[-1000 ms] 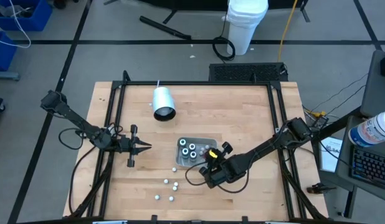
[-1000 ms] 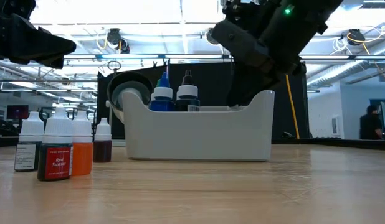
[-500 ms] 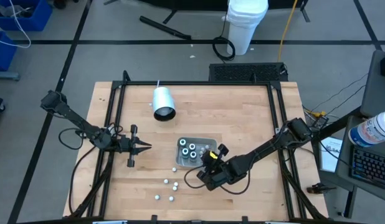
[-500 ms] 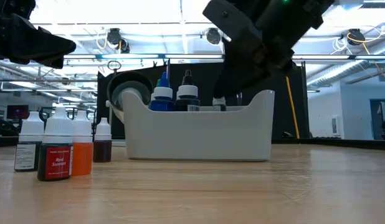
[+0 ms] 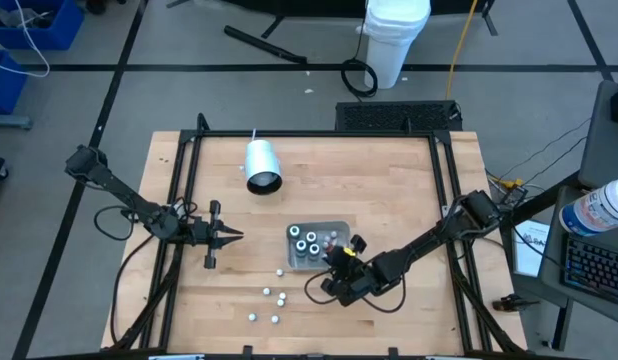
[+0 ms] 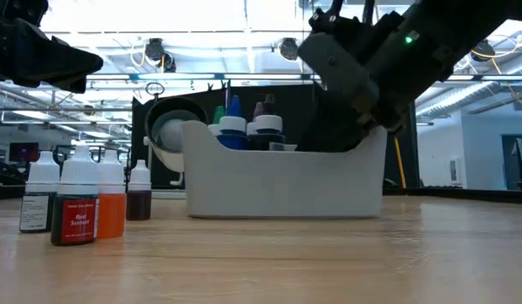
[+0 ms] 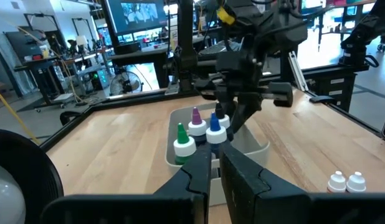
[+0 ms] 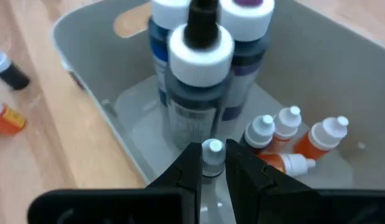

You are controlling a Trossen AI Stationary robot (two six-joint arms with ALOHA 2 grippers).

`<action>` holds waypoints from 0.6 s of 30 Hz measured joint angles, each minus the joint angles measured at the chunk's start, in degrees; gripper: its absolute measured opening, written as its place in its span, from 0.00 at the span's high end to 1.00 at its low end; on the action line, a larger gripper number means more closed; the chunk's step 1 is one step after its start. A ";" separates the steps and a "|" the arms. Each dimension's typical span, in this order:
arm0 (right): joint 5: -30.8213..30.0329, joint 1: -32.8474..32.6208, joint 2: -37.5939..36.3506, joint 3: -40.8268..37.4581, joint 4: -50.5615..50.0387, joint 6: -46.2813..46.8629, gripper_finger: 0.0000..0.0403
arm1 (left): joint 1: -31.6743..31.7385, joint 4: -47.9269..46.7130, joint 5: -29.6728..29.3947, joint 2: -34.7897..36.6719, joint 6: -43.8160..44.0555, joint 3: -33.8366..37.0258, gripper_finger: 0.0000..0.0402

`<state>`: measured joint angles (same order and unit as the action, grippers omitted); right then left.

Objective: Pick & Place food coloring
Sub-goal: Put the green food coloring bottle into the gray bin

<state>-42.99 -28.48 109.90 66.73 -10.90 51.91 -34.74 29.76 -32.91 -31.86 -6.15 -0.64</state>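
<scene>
My right gripper [image 8: 212, 163] pinches a small dropper bottle [image 8: 212, 152] upright, tray [image 8: 342, 81] floor directly beneath it.

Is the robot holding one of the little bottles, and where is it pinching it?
Yes. The right gripper pinches a small white-capped bottle by its top, over the tray. The left gripper holds nothing.

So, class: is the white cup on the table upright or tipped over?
Tipped over. The white cup lies on its side on the table, its dark open mouth showing sideways from above.
</scene>
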 joint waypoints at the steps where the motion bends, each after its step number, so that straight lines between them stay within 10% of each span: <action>1: 0.25 -0.01 0.01 -0.05 0.04 -0.50 0.90 | 0.00 0.02 0.00 -0.02 0.00 0.00 0.90; 18: 4.59 1.04 -0.12 1.59 -0.57 -5.38 0.75 | 0.00 0.02 -0.04 0.00 0.65 0.00 0.90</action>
<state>-38.40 -27.44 109.77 68.32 -11.48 46.53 -34.74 29.78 -32.95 -31.86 -5.50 -0.64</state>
